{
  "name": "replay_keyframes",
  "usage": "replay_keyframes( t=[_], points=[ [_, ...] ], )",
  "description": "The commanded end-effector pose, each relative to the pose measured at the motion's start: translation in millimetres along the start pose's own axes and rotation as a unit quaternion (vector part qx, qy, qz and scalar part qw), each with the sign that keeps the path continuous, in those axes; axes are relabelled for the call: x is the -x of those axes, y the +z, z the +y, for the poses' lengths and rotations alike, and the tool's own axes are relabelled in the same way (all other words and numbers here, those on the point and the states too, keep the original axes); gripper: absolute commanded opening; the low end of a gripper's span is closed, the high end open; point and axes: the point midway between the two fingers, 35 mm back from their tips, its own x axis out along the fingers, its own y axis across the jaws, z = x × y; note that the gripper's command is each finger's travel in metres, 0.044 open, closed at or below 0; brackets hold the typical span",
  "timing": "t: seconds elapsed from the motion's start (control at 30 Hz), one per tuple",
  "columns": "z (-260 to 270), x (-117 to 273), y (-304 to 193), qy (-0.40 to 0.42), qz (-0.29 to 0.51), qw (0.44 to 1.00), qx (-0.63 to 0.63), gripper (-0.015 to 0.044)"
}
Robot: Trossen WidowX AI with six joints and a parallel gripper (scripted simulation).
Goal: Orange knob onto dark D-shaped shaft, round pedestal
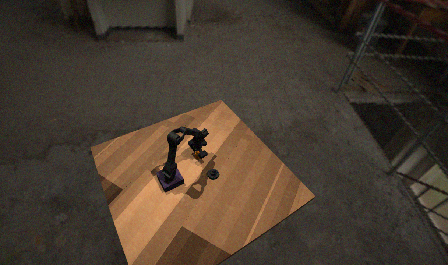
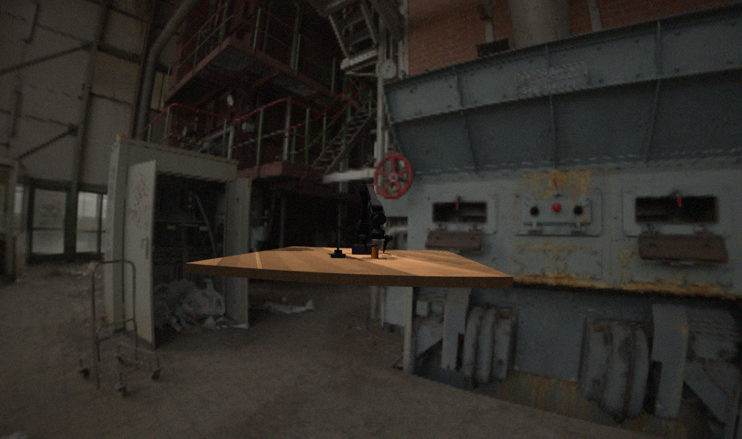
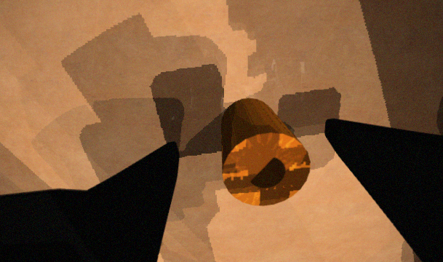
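The orange knob (image 1: 196, 154) (image 2: 374, 252) (image 3: 265, 147) stands upright on the wooden table, with a dark D-shaped hole in its top. The hole's flat side faces the upper left in the wrist view. My gripper (image 1: 198, 152) (image 3: 251, 137) is open and empty over the knob. Its black fingers show left and right of the knob in the wrist view, with gaps on both sides. How far the tips reach down beside it is hard to tell. The round dark pedestal (image 1: 213, 175) (image 2: 338, 255) stands apart from the knob, with its shaft upright and bare. The shaft's flat side cannot be made out.
The arm's purple base (image 1: 170, 180) stands on the wooden table (image 1: 261, 197) (image 2: 444, 270), left of the pedestal in the top view. The arm arches from it to the knob. Shadows of the arm cross the table. A dark shape cuts into the wrist view's right edge.
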Motion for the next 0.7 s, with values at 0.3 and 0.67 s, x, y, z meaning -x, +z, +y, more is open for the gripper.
replay_keyframes(
  t=[0.3,0.67],
  points=[
    [-2.1,-22.1,-4.2,-0.005,0.007,1.000,-0.001,0.0440],
    [-2.1,-22.1,-4.2,-0.005,0.007,1.000,-0.001,0.0171]
  ],
)
